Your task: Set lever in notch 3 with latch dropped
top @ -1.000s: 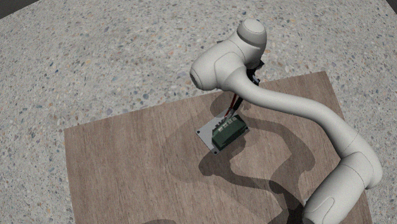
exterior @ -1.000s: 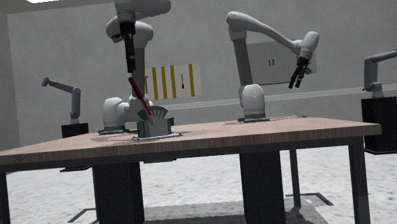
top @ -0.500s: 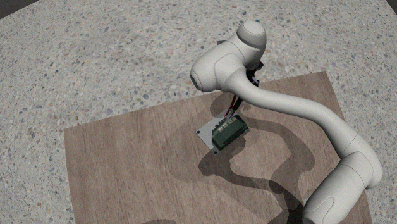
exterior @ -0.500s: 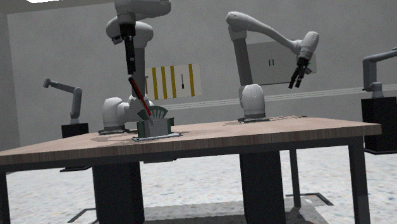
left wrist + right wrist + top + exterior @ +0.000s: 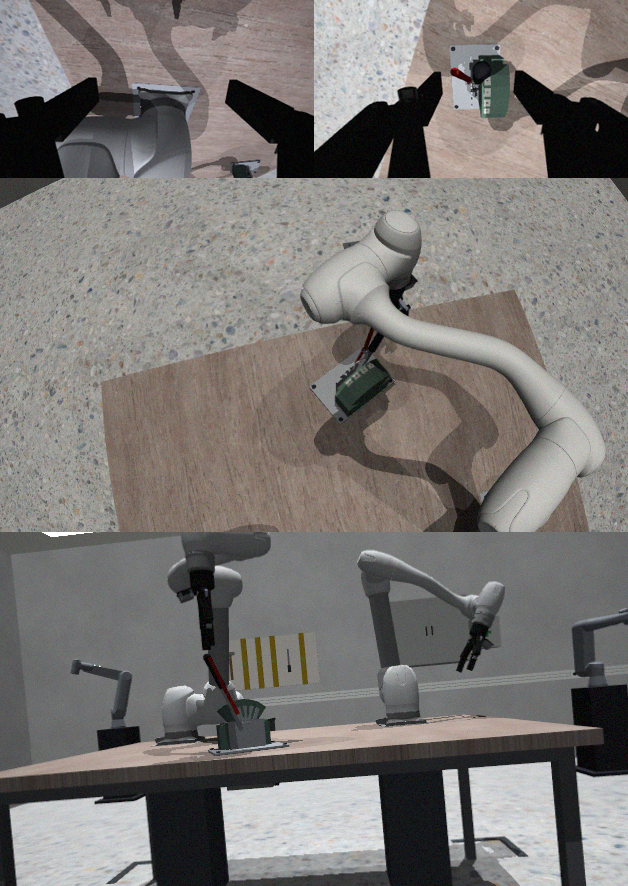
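Observation:
The lever's black handle leans towards one end of the green housing, with the red bar beside it. Small pale number plates line the housing; their digits are not readable, and the latch's seating cannot be made out. My right gripper is partly open and empty, just above the handle's top, its fingers on either side of it in the right wrist view. My left gripper is wide open and empty, far from the lever.
The housing stands on a grey base plate near an edge of the wooden table. The right arm reaches over the table. An arm's grey base and link lie below the left gripper.

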Action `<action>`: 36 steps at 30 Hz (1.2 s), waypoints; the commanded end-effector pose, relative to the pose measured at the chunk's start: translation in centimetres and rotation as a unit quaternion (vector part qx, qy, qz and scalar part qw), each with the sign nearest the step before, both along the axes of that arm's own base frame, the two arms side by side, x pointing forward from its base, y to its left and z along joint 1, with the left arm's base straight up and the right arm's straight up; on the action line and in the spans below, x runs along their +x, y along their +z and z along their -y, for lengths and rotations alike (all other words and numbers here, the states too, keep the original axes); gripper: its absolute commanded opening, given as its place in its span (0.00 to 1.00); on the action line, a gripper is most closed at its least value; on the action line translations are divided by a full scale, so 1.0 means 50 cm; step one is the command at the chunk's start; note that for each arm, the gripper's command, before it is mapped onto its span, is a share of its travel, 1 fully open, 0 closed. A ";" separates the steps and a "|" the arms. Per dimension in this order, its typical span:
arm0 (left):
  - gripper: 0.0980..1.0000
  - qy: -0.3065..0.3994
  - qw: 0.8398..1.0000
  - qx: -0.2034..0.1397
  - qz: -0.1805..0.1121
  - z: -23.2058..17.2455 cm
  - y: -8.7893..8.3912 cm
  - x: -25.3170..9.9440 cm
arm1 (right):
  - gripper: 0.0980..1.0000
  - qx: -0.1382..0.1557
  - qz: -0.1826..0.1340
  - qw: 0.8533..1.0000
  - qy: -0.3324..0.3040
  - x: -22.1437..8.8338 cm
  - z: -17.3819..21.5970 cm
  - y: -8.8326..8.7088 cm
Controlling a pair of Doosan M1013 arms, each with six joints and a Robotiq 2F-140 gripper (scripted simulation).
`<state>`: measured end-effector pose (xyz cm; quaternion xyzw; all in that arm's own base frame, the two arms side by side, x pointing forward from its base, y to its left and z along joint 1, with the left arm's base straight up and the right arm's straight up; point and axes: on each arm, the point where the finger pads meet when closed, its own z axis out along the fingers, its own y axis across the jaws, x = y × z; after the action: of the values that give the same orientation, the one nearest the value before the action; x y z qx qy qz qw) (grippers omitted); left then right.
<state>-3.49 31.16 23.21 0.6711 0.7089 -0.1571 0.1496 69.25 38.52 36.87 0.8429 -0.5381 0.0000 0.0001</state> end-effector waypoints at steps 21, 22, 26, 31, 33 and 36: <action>1.00 0.000 1.000 0.001 0.000 -0.001 0.001 0.000 | 0.57 0.001 0.001 1.000 0.000 0.000 0.000 -0.014; 1.00 0.000 1.000 0.001 0.000 -0.001 0.001 0.000 | 0.57 0.001 0.001 1.000 0.000 0.000 0.000 -0.017; 1.00 0.000 1.000 0.001 0.000 -0.001 0.001 0.000 | 0.57 0.001 0.001 1.000 0.000 0.000 0.000 -0.031; 1.00 0.000 1.000 0.001 0.000 -0.001 0.001 0.000 | 0.57 0.001 0.001 1.000 0.000 0.000 0.000 -0.043; 1.00 0.000 1.000 0.001 0.000 -0.001 0.001 0.000 | 0.57 0.001 0.001 1.000 0.000 0.000 0.000 -0.051; 1.00 0.000 1.000 0.001 0.000 -0.001 0.001 0.000 | 0.57 0.001 0.001 1.000 0.000 0.000 0.000 -0.065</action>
<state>-3.49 31.16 23.21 0.6711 0.7089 -0.1571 0.1496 69.24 38.52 33.92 0.8429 -0.5381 0.0000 0.0001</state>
